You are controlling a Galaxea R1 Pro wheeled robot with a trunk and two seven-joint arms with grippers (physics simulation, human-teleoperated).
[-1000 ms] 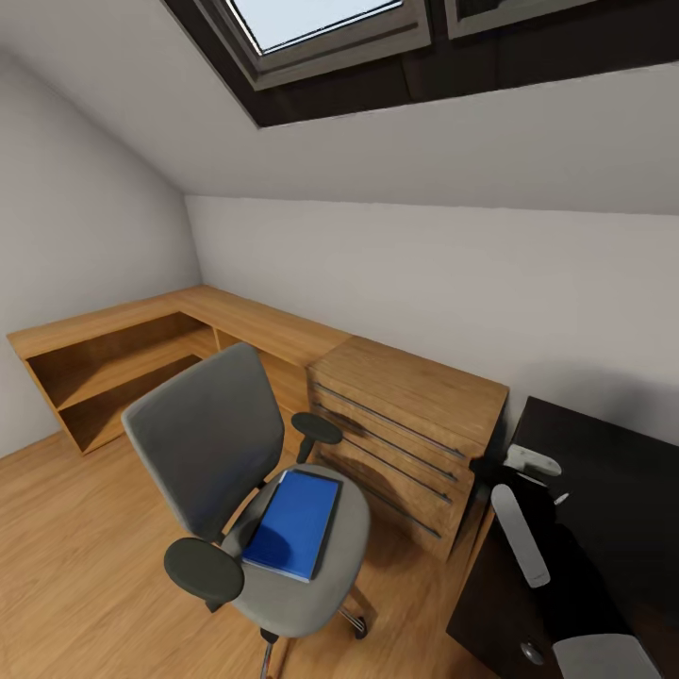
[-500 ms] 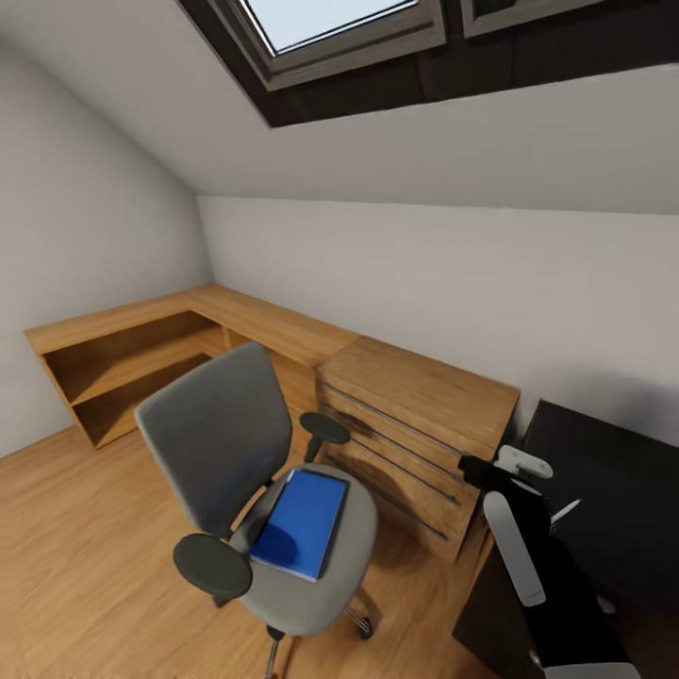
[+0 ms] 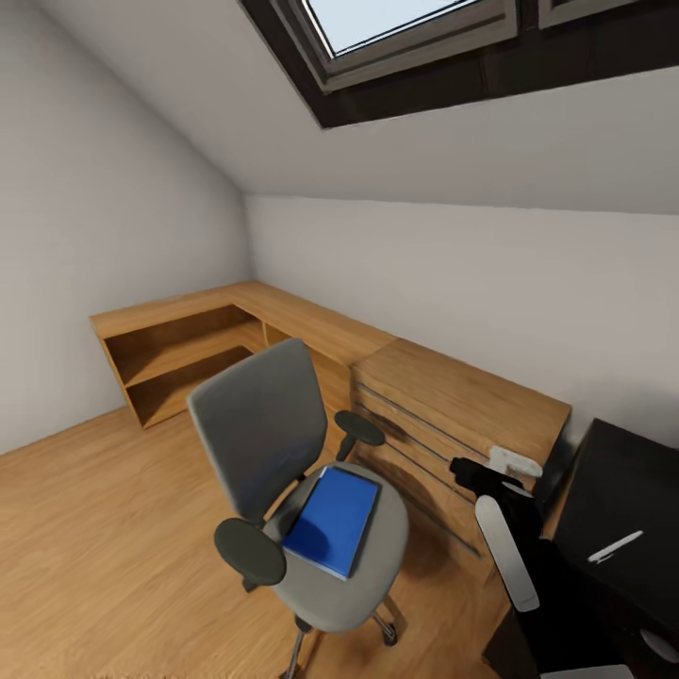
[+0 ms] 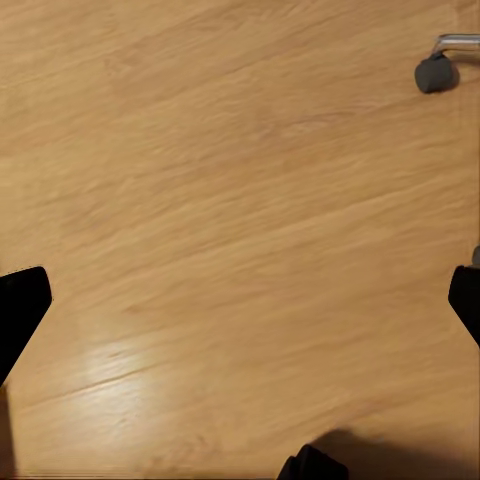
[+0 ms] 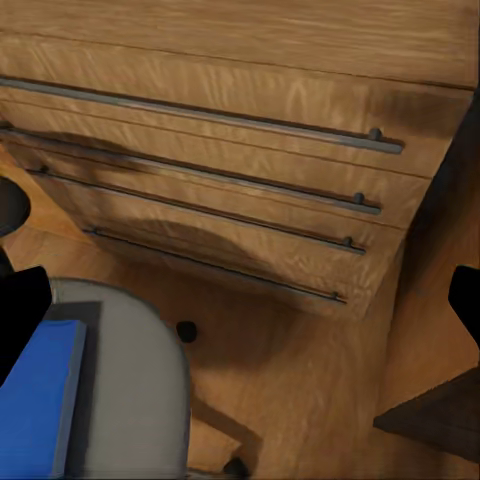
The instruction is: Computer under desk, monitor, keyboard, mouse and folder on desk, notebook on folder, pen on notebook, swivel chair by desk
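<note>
The grey swivel chair (image 3: 283, 453) stands on the wood floor in mid-room, and the blue folder (image 3: 332, 521) lies flat on its seat. The dark desk (image 3: 627, 481) is at the right edge, with a slim white pen (image 3: 613, 547) lying on its top. My right gripper (image 3: 469, 469) hangs between the chair and the desk, open and holding nothing. In the right wrist view its fingertips (image 5: 20, 320) sit far apart over the chair seat (image 5: 130, 390) and the folder's corner (image 5: 35, 410). My left gripper (image 4: 240, 305) is open over bare floor near a chair caster (image 4: 435, 72).
A wooden chest of drawers (image 3: 462, 415) stands against the back wall between the chair and the desk. A low L-shaped wooden shelf unit (image 3: 189, 344) fills the far left corner. The ceiling slopes down with a skylight (image 3: 396, 24). Floor (image 3: 104, 538) lies left of the chair.
The whole picture has slid to the right, so the camera has turned left. The chair and the folder keep their places relative to each other, and my right arm is now closer to them.
</note>
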